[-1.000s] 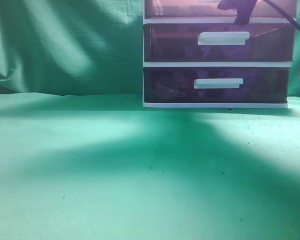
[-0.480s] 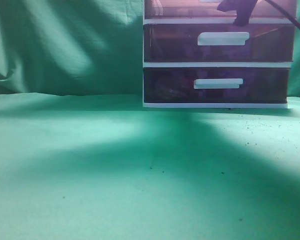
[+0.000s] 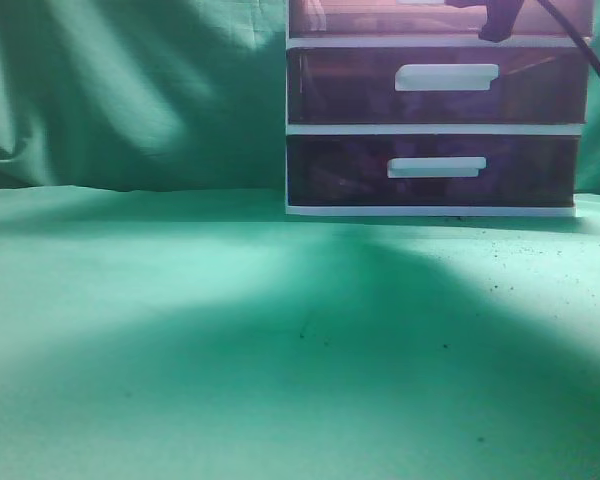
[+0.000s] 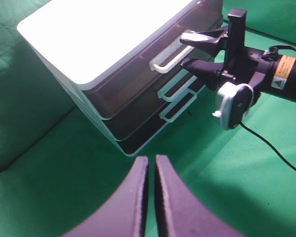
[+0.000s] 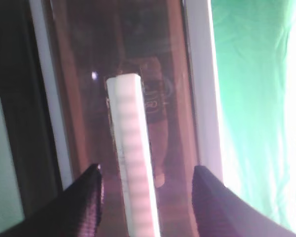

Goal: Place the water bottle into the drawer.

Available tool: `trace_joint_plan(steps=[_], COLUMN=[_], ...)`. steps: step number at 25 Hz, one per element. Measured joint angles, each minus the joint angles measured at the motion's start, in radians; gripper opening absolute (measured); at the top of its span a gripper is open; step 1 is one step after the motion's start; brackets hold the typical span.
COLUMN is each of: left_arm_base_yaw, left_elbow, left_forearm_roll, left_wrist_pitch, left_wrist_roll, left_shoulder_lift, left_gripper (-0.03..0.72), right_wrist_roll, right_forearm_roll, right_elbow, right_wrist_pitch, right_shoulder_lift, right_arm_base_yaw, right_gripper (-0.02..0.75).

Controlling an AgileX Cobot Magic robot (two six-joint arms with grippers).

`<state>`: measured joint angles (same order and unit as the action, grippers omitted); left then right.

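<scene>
No water bottle shows in any view. The drawer unit (image 3: 435, 120) has a white frame and three dark see-through drawers, all closed; it stands at the back right of the green cloth and also shows in the left wrist view (image 4: 103, 49). My right gripper (image 5: 147, 170) is open, its two fingers on either side of the top drawer's white handle (image 5: 130, 148) without closing on it. It shows in the left wrist view (image 4: 187, 49) and at the exterior view's top edge (image 3: 500, 22). My left gripper (image 4: 151, 160) is shut and empty, high above the cloth in front of the unit.
The middle drawer handle (image 3: 447, 76) and bottom drawer handle (image 3: 436, 166) are white bars. A black cable (image 3: 585, 55) hangs from the right arm across the unit's upper right corner. Green cloth (image 3: 230, 330) covers the table and backdrop.
In the exterior view the right gripper has moved up and to the right at the top drawer, so less of it shows. The drawers have not moved.
</scene>
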<state>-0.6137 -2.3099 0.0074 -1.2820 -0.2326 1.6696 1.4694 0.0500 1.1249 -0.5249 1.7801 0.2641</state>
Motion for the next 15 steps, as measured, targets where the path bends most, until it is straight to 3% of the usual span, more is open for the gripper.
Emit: trace_joint_plan(steps=[10,15], left_arm_base_yaw=[0.000,0.000], left_elbow=[0.000,0.000], left_forearm_roll=[0.000,-0.019], left_wrist_pitch=[0.000,0.000], left_wrist_roll=[0.000,0.000], left_shoulder_lift=[0.012,0.012], left_gripper=[0.000,0.000], right_wrist_roll=[-0.002,-0.002], right_forearm_roll=[-0.027,0.023], right_elbow=[-0.142,-0.233], right_wrist_pitch=[-0.086,-0.097], right_shoulder_lift=[-0.108,-0.171], right_arm_base_yaw=[0.004,0.074], right_gripper=[0.361,0.361])
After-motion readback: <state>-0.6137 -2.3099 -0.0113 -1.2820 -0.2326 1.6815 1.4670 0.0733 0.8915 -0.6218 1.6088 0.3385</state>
